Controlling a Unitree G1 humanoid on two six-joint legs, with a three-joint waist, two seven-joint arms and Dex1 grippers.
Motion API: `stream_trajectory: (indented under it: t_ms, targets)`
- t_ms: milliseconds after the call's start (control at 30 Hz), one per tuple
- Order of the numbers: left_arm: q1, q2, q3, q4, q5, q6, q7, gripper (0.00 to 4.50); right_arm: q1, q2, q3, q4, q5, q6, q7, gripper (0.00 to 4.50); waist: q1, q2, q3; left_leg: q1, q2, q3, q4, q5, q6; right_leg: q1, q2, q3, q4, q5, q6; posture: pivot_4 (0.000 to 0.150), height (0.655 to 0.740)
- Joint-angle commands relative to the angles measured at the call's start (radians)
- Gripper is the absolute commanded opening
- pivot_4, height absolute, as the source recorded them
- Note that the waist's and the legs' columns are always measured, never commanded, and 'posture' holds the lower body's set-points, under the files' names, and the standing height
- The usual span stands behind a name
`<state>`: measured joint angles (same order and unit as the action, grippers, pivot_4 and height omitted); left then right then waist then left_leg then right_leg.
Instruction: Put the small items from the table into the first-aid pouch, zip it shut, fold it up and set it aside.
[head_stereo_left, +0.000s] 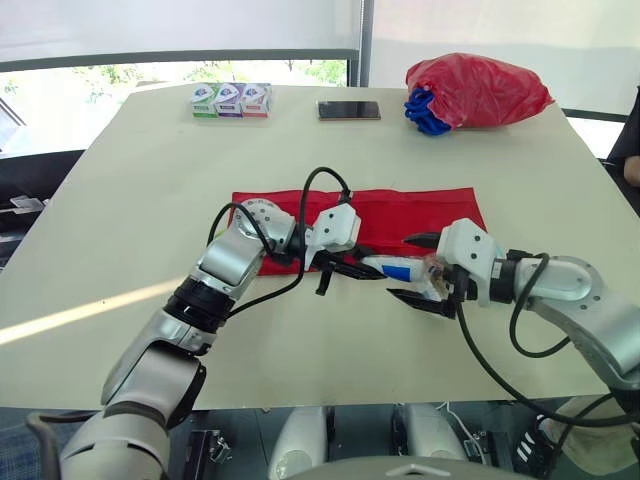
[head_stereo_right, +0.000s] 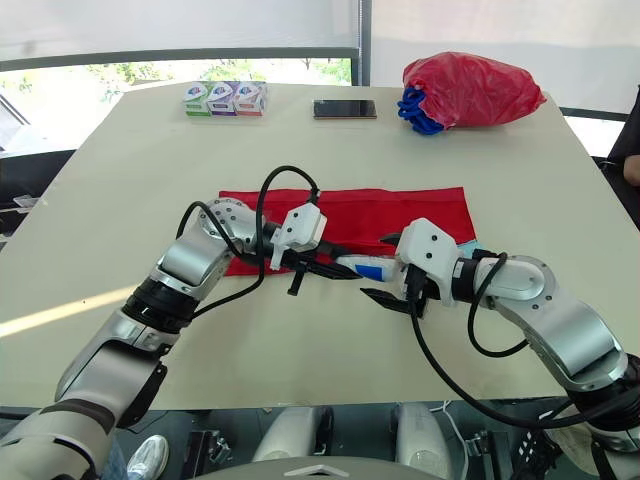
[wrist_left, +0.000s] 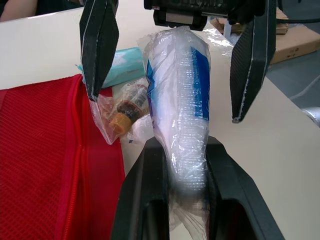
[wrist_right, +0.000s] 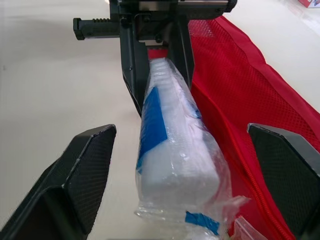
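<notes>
— From the head, what have you got?

— My left gripper (head_stereo_left: 368, 268) is clamped on one end of the wrapped roll (head_stereo_left: 398, 270), white with a blue label, just off the near edge of the red pouch (head_stereo_left: 400, 210). The pouch lies flat and spread out in the middle of the table (head_stereo_left: 130, 180). My right gripper (head_stereo_left: 413, 270) faces the left one. Its two fingers are spread apart, one on either side of the roll's free end, and as far as I can tell they do not touch it. Along the far edge of the table are three small boxes (head_stereo_left: 231, 100), a phone (head_stereo_left: 349, 110) and a red plastic bag (head_stereo_left: 480, 88) with something blue poking out.

— And the left wrist?

— My left fingers (wrist_left: 145, 200) press the roll from both sides, and the wrapping creases between them. Beyond it the right fingers stand wide, with clear gaps to the roll. Beside the roll sit a small orange-capped bottle (wrist_left: 126, 106) in a clear bag and a teal packet (wrist_left: 125, 62), both on the table next to the pouch's zip edge. One right fingertip is at the bottle's bag; I cannot tell whether it touches.

— Right wrist?

— My fingers are parted with the roll between them, and it reaches across to the left gripper, which pinches its far end. The red mesh lies alongside.
</notes>
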<state>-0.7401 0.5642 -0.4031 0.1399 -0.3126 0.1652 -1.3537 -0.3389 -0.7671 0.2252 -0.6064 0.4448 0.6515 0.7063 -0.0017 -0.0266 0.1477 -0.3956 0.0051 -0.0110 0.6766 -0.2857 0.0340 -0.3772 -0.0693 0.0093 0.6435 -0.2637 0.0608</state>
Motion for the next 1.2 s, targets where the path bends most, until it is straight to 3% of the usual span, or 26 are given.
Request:
stream_trajectory:
  t_ms: [33,133,267,367,433,467,500,533,567,633,700,733,967,1200]
  targets:
    - [-0.01,0.0,0.03,-0.015,0.016,-0.015,-0.013,0.28,0.012,0.0,-0.038,-0.036,0.003,-0.008,0.011,2.72,0.0,0.0,0.0,0.0,0.0,0.0,0.0,0.0,0.0,0.0,0.0,0.0,0.0,0.0,0.0,0.15,0.74]
    - [-0.015,-0.009,0.038,-0.006,0.022,-0.012,-0.017,0.28,0.029,-0.018,-0.042,-0.044,-0.006,-0.008,0.028,1.16,0.0,0.0,0.0,0.0,0.0,0.0,0.0,0.0,0.0,0.0,0.0,0.0,0.0,0.0,0.0,0.15,0.74]
    - [-0.029,-0.029,0.047,0.039,0.034,-0.033,-0.023,0.28,0.04,-0.034,-0.034,-0.043,-0.028,-0.016,0.044,0.23,0.0,0.0,0.0,0.0,0.0,0.0,0.0,0.0,0.0,0.0,0.0,0.0,0.0,0.0,0.0,0.15,0.74]
    - [-0.037,-0.037,0.059,0.076,0.036,-0.054,-0.039,0.28,0.044,-0.032,-0.038,-0.042,-0.033,-0.013,0.044,0.22,0.0,0.0,0.0,0.0,0.0,0.0,0.0,0.0,0.0,0.0,0.0,0.0,0.0,0.0,0.0,0.15,0.74]
    - [-0.042,-0.033,0.068,0.107,0.033,-0.064,-0.055,1.32,0.054,-0.033,-0.052,-0.044,-0.029,-0.009,0.044,0.22,-0.001,0.0,0.0,0.0,0.0,0.0,0.0,0.0,0.0,0.0,0.0,0.0,0.0,0.0,0.0,0.15,0.74]
    - [-0.045,-0.03,0.074,0.119,0.029,-0.07,-0.063,1.45,0.062,-0.034,-0.06,-0.045,-0.025,-0.01,0.046,0.22,-0.001,0.0,0.0,0.0,0.0,0.0,0.0,0.0,0.0,0.0,0.0,0.0,0.0,0.0,0.0,0.15,0.74]
    - [-0.046,-0.024,0.08,0.128,0.022,-0.071,-0.078,1.99,0.072,-0.033,-0.073,-0.048,-0.015,-0.009,0.046,0.22,-0.001,0.0,0.0,0.0,0.0,0.0,0.0,0.0,0.0,0.0,0.0,0.0,0.0,0.0,0.0,0.15,0.74]
    - [-0.047,-0.02,0.09,0.139,0.02,-0.076,-0.081,1.99,0.082,-0.032,-0.088,-0.051,-0.005,-0.007,0.046,0.22,-0.002,0.0,0.0,0.0,0.0,0.0,0.0,0.0,0.0,0.0,0.0,0.0,0.0,0.0,0.0,0.15,0.74]
    - [-0.05,-0.02,0.103,0.155,0.023,-0.081,-0.077,2.6,0.093,-0.03,-0.105,-0.055,0.005,-0.004,0.047,0.22,-0.002,0.0,0.0,0.0,0.0,0.0,0.0,0.0,0.0,0.0,0.0,0.0,0.0,0.0,0.0,0.15,0.74]
    - [-0.054,-0.013,0.127,0.192,0.036,-0.098,-0.066,3.23,0.122,-0.028,-0.147,-0.065,0.027,-0.001,0.048,0.22,-0.001,0.0,0.0,0.0,0.0,0.0,0.0,0.0,0.0,0.0,0.0,0.0,0.0,0.0,0.0,0.15,0.74]
    - [-0.057,0.0,0.152,0.237,0.052,-0.117,-0.051,4.13,0.164,-0.024,-0.202,-0.077,0.054,-0.005,0.046,0.22,0.0,0.0,0.0,0.0,0.0,0.0,0.0,0.0,0.0,0.0,0.0,0.0,0.0,0.0,0.0,0.15,0.74]
    - [-0.063,0.006,0.163,0.271,0.07,-0.13,-0.028,4.34,0.192,-0.02,-0.237,-0.085,0.074,-0.01,0.048,0.22,0.002,0.0,0.0,0.0,0.0,0.0,0.0,0.0,0.0,0.0,0.0,0.0,0.0,0.0,0.0,0.15,0.74]
    - [-0.092,0.013,0.183,0.471,0.188,-0.246,0.068,4.34,0.335,0.027,-0.461,-0.167,0.249,-0.008,0.031,0.22,0.007,0.0,0.0,0.0,-0.001,0.0,0.0,0.0,0.0,0.0,0.0,0.0,0.0,0.0,0.0,0.15,0.74]
    - [-0.119,-0.061,0.178,0.575,0.253,-0.31,0.145,4.34,0.459,0.013,-0.598,-0.253,0.358,0.026,-0.025,0.22,0.018,-0.001,0.0,-0.001,0.0,0.0,0.0,0.0,0.0,0.0,-0.001,0.0,0.0,0.0,0.0,0.15,0.74]
